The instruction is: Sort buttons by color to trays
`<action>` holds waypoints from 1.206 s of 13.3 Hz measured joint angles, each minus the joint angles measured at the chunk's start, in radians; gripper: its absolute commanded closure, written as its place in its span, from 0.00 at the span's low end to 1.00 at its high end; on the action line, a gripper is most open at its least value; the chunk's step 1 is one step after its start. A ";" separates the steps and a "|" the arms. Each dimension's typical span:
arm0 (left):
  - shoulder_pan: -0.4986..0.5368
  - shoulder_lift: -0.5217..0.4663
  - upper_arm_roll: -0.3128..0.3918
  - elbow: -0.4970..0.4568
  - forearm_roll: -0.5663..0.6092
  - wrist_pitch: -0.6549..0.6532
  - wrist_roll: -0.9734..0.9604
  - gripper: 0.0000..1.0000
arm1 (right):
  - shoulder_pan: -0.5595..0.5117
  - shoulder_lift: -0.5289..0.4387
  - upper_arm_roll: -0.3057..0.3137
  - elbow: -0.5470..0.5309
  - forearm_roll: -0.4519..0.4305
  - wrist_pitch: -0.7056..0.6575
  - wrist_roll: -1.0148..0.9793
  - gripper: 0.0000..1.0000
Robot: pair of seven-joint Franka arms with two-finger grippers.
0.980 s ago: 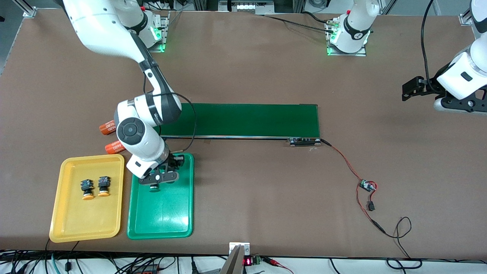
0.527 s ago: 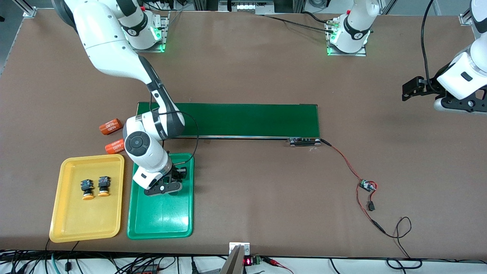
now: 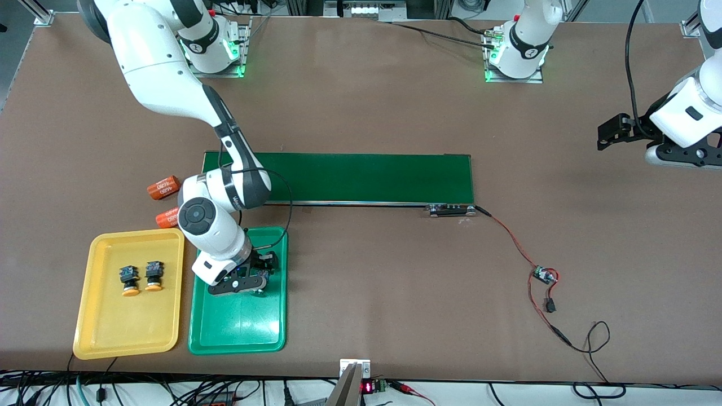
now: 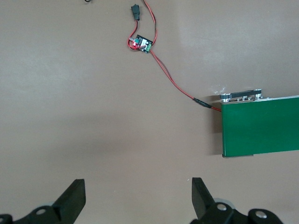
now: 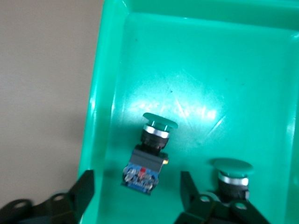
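Note:
My right gripper (image 3: 240, 283) hangs low over the green tray (image 3: 237, 327), at the end nearer the conveyor, and it is open. In the right wrist view a green button (image 5: 152, 149) lies on its side on the green tray (image 5: 210, 60), loose in the gap of the right gripper (image 5: 138, 179). A second green button (image 5: 232, 173) rests just beside one finger. Two orange buttons (image 3: 129, 280) (image 3: 153, 276) lie side by side in the yellow tray (image 3: 130, 327). My left gripper (image 3: 606, 135) waits open over bare table at the left arm's end.
A long dark-green conveyor belt (image 3: 361, 177) crosses the table's middle, with a red wire to a small circuit board (image 3: 544, 275). Two orange "4680" cylinders (image 3: 163, 187) (image 3: 168, 217) lie on the table between the yellow tray and the belt.
The right gripper came down over the green tray with a green button, then opened and let it go onto the tray. The left arm barely moved.

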 measured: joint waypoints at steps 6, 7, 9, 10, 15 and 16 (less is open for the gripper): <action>0.000 0.003 0.000 0.010 0.000 0.002 0.000 0.00 | -0.036 -0.276 -0.012 0.017 0.001 -0.356 0.009 0.00; 0.000 0.003 -0.001 0.011 0.000 0.002 0.000 0.00 | -0.050 -0.317 -0.020 0.016 0.001 -0.398 0.009 0.00; -0.001 0.003 -0.003 0.011 0.000 0.002 0.000 0.00 | -0.093 -0.384 -0.044 0.016 -0.001 -0.496 0.008 0.00; -0.001 0.003 -0.003 0.012 0.000 0.002 0.000 0.00 | -0.120 -0.415 -0.057 0.016 -0.002 -0.551 0.000 0.00; -0.001 0.004 -0.005 0.012 0.000 0.002 0.000 0.00 | -0.199 -0.572 -0.099 0.003 -0.009 -0.718 -0.066 0.00; -0.001 0.004 -0.005 0.012 0.000 0.002 0.000 0.00 | -0.211 -0.603 -0.116 -0.009 -0.011 -0.739 -0.106 0.00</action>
